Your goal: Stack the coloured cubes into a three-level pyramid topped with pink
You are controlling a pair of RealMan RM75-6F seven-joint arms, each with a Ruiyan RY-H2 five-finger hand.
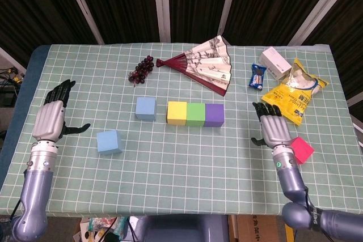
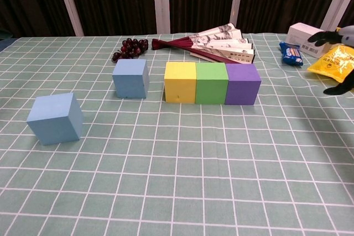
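A yellow cube [image 1: 176, 112] [image 2: 180, 82], a green cube [image 1: 195, 114] [image 2: 211, 83] and a purple cube [image 1: 214, 115] [image 2: 242, 83] stand touching in a row at mid-table. One light blue cube [image 1: 146, 107] [image 2: 130, 78] sits just left of the row, and another [image 1: 109, 141] [image 2: 56, 118] lies further front left. The pink cube [image 1: 303, 150] rests at the right, partly behind my right hand [image 1: 275, 127] [image 2: 338, 59], which is open with fingers spread and holds nothing. My left hand [image 1: 52, 115] hovers open at the far left, apart from every cube.
Dark grapes [image 1: 141, 69] and a folding fan [image 1: 204, 62] lie at the back. A blue snack packet [image 1: 258, 76], a white box [image 1: 275, 63] and a yellow crisp bag [image 1: 295, 92] crowd the back right. The checked cloth [image 1: 181, 157] covers the table.
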